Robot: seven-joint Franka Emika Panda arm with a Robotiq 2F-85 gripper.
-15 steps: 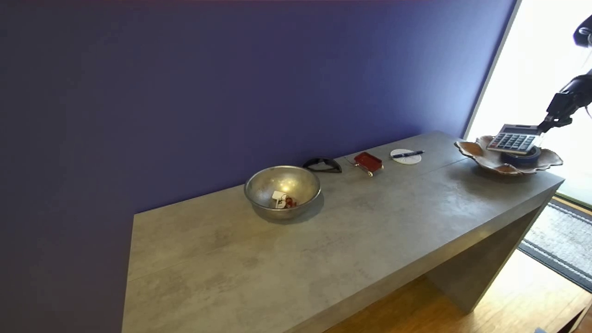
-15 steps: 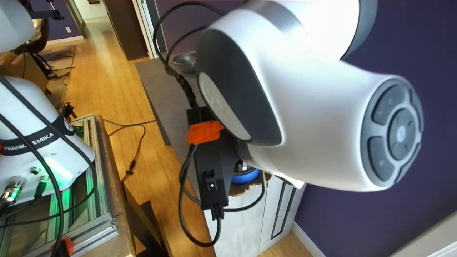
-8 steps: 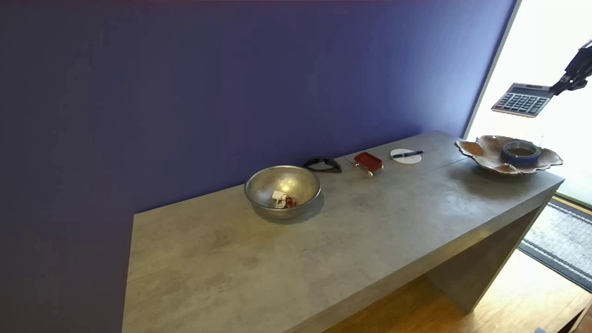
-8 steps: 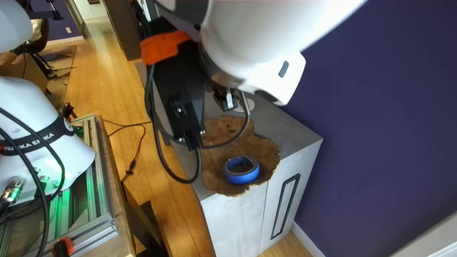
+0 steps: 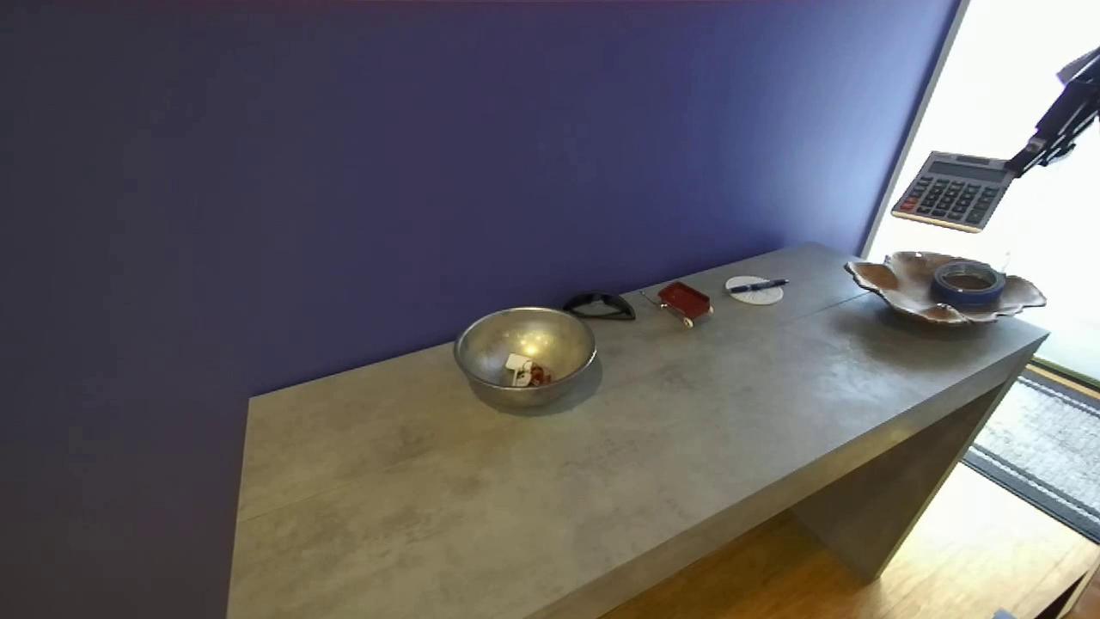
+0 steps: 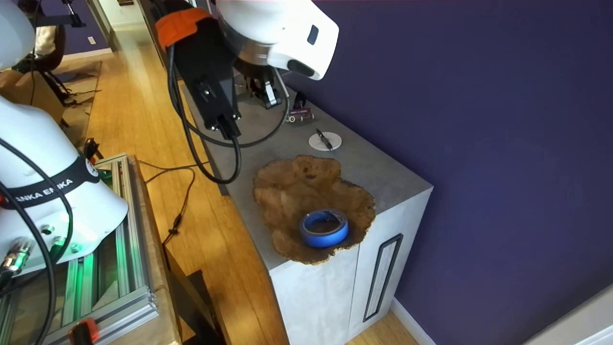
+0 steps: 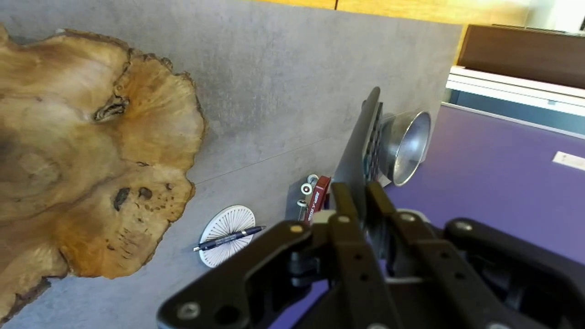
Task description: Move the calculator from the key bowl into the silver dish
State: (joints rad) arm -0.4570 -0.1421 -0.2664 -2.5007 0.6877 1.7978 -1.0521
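Now the calculator (image 5: 954, 191) has risen clear of the key bowl (image 6: 294, 199); gripper (image 7: 360, 194) pinching it.

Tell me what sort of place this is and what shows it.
Probably a home, though it could be a homelike office: there is a wooden floor, a purple wall and a wavy-edged wooden bowl that looks decorative.

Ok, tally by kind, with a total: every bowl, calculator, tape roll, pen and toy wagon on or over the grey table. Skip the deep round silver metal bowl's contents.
Bowls: 2 (silver bowl, shallow wavy-rimmed brown wooden bowl)
Calculators: 1 (flat rectangular grey calculator)
Tape rolls: 1 (blue tape roll)
Pens: 1 (slim dark pen)
Toy wagons: 1 (small red wagon)
Total: 6
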